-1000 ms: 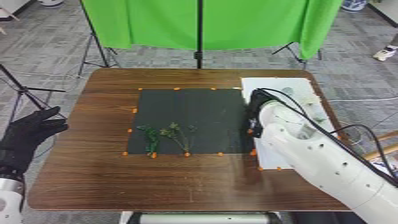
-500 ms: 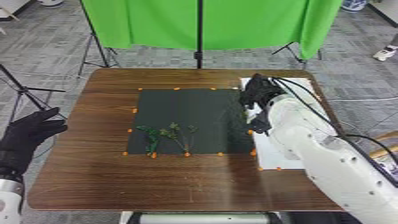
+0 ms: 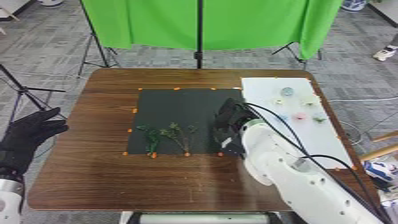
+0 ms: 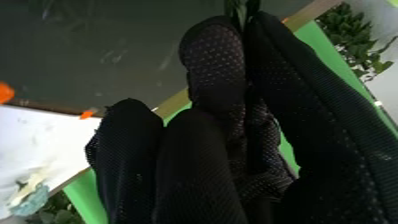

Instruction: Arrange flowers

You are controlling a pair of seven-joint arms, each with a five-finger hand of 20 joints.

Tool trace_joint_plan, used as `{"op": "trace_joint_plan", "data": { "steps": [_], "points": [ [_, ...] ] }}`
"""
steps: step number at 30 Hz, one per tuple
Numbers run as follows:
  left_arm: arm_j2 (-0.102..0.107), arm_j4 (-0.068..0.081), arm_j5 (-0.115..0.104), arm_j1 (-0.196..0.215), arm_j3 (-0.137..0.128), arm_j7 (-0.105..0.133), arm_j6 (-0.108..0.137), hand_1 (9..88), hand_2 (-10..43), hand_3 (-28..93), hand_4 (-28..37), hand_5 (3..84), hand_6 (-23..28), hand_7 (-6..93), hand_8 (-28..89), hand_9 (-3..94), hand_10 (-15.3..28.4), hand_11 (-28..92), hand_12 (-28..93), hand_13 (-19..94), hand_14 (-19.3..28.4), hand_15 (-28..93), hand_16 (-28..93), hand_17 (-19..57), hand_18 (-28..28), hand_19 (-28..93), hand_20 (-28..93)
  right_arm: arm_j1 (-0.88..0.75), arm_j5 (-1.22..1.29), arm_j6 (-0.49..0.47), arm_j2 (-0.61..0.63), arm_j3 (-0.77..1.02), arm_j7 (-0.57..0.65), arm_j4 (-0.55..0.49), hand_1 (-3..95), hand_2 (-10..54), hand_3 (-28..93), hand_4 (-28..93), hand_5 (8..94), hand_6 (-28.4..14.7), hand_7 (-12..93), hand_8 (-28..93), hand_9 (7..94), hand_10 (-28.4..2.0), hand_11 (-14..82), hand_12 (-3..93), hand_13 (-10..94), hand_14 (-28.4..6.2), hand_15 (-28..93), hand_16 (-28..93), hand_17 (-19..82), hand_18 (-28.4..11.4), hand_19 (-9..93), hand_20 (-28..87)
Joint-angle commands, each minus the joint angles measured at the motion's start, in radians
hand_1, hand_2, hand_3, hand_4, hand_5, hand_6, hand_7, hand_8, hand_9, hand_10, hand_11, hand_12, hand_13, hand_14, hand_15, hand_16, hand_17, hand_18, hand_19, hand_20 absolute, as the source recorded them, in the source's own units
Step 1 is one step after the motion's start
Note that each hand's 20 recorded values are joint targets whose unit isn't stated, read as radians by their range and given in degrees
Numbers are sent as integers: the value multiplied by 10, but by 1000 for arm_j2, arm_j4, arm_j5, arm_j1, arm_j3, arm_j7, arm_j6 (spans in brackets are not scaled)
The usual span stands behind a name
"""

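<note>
Black-gloved right hand (image 3: 229, 122) over dark rectangular mat (image 3: 178, 110), pinches slim dark-green plant piece (image 4: 234, 7), shape unclear, cut off by wrist view's edge, black-gloved left hand (image 3: 31, 131) loosely spread.

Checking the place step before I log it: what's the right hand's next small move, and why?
Probably ease the black-gloved right hand down and loosen its fingers, laying the slim dark green piece on the flat black mat. The piece is pinched at the fingertips, the hand is over the mat's right side, and two leafy green sprigs lie on the mat to its left.
</note>
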Motion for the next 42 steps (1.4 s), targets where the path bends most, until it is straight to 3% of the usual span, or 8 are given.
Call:
{"op": "trace_joint_plan", "data": {
  "steps": [1,17,29,36,42],
  "points": [
    [-3,7,5,5,4,-14,-18,220,143,654,-283,476,75,72,-45,502,163,181,116,422,201,217,-5,117,152,182,193,-22,-26,-6,-14,5,7,11,556,-95,566,17,834,-63,386,248,928,-97,564,282,937,-9,809,201,792,-140,932,664],
    [-3,13,8,1,5,7,-30,196,75,657,-283,471,76,66,-42,498,164,178,118,420,202,215,-3,113,155,180,192,-44,-36,-23,-14,9,7,41,511,-95,551,22,829,-53,384,224,923,-100,557,282,937,-8,797,203,788,-135,932,653],
    [-9,11,9,5,7,9,-33,194,64,656,-283,469,75,65,-41,497,165,174,120,416,202,209,0,105,159,176,193,-19,-54,-7,20,-20,-1,55,475,-95,558,-16,820,-54,376,201,915,-103,552,282,937,-5,783,205,779,-133,932,650],
    [-11,8,10,10,2,12,-33,194,62,655,-283,468,74,65,-40,497,165,174,121,417,202,208,2,105,159,174,192,6,-64,-31,90,41,-22,-33,461,-95,565,-19,815,-53,376,194,913,-105,553,280,937,-5,780,208,775,-133,932,653],
    [-10,9,10,5,9,12,-36,194,62,655,-283,468,75,64,-41,496,165,174,121,417,202,207,3,106,159,172,192,-2,-202,30,176,138,-36,-107,427,-95,581,-31,783,-56,341,171,886,-117,525,286,937,-7,740,242,746,-135,932,664]
  ]
}}
